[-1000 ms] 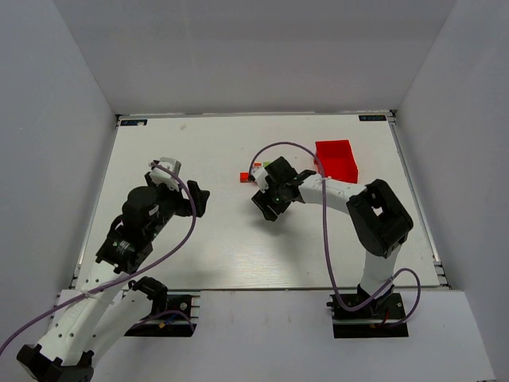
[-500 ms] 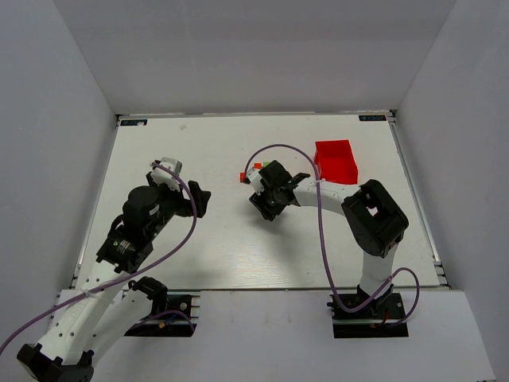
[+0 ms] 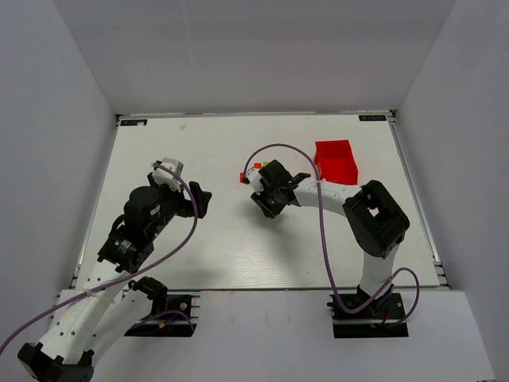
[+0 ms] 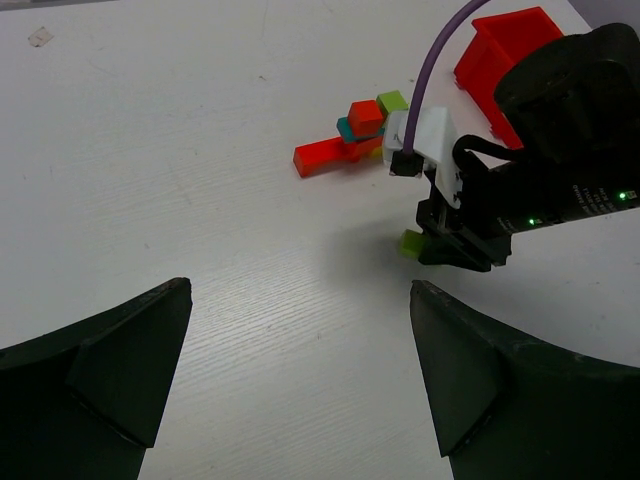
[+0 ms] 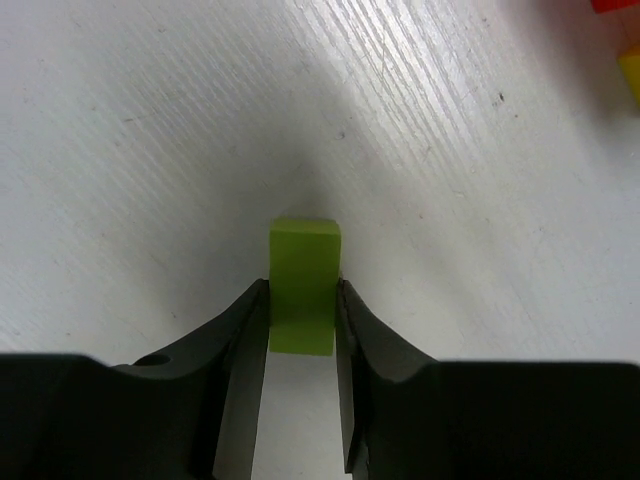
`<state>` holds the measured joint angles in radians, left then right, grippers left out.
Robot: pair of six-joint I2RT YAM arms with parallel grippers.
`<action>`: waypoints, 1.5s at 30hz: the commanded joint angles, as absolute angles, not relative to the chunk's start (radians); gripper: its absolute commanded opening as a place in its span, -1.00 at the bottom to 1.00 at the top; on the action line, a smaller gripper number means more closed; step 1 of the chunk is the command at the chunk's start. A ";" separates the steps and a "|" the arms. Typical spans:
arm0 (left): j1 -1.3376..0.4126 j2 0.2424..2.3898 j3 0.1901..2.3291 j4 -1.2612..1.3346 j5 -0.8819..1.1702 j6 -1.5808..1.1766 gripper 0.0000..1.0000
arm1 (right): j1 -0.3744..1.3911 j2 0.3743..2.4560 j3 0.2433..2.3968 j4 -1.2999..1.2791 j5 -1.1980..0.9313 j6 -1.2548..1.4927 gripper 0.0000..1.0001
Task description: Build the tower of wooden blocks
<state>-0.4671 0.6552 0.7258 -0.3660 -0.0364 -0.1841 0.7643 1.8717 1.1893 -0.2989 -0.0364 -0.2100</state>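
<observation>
The wood block tower (image 4: 358, 135) is a low cluster at the table's far middle: a red bar (image 4: 322, 157), a red cube on teal and orange pieces, and a lime green cube (image 4: 392, 101). It also shows in the top view (image 3: 249, 174). My right gripper (image 5: 300, 300) is shut on a lime green block (image 5: 303, 280), held low over the table just in front of the cluster. The block also shows in the left wrist view (image 4: 410, 243). My left gripper (image 4: 300, 290) is open and empty, well to the left (image 3: 199, 203).
A red plastic bin (image 3: 336, 159) stands at the back right, behind the right arm. A yellow block edge (image 5: 630, 75) and a red one (image 5: 615, 4) show at the right wrist view's upper right corner. The purple cable loops over the right wrist.
My right gripper has shifted slightly toward the far left with the lime green block in it. The left arm has barely moved.
</observation>
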 commanded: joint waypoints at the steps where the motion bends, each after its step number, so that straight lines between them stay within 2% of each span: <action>1: -0.471 0.650 0.721 -0.356 -0.020 -0.184 1.00 | 0.767 1.778 1.209 -0.296 -0.078 -0.264 -0.86; 2: -0.471 0.650 0.721 -0.356 -0.020 -0.184 1.00 | 0.765 1.740 1.213 -0.316 -0.116 -0.279 -1.00; 7: -0.471 0.650 0.721 -0.356 -0.011 -0.175 1.00 | 0.756 1.597 1.273 -0.371 -0.166 -0.443 -1.00; 13: -0.471 0.650 0.721 -0.356 -0.002 -0.175 1.00 | 0.719 1.606 1.413 -0.511 -0.224 -0.647 -1.00; 19: -0.471 0.650 0.721 -0.356 0.008 -0.166 1.00 | 0.676 1.670 1.531 -0.542 -0.264 -0.880 -1.00; 22: -0.471 0.650 0.721 -0.347 0.017 -0.166 1.00 | 0.646 1.755 1.760 -0.642 -0.244 -0.870 -1.00; 23: -0.471 0.641 0.721 -0.347 0.017 -0.166 1.00 | 0.629 1.861 1.893 -0.697 -0.253 -0.906 -1.00; 25: -0.462 0.641 0.721 -0.347 0.017 -0.166 1.00 | 0.603 1.972 2.061 -0.918 -0.323 -0.966 -1.00; 27: -0.462 0.641 0.721 -0.347 0.017 -0.166 1.00 | 0.575 2.069 2.156 -0.998 -0.382 -1.051 -1.00; 33: -0.462 0.641 0.721 -0.347 0.017 -0.156 1.00 | 0.535 2.114 2.166 -1.028 -0.446 -1.248 -1.00; 36: -0.462 0.641 0.721 -0.347 0.026 -0.156 1.00 | 0.522 2.152 2.223 -1.092 -0.482 -1.275 -1.00; 45: -0.462 0.641 0.721 -0.337 0.037 -0.156 1.00 | 0.514 2.195 2.210 -1.129 -0.531 -1.345 -1.00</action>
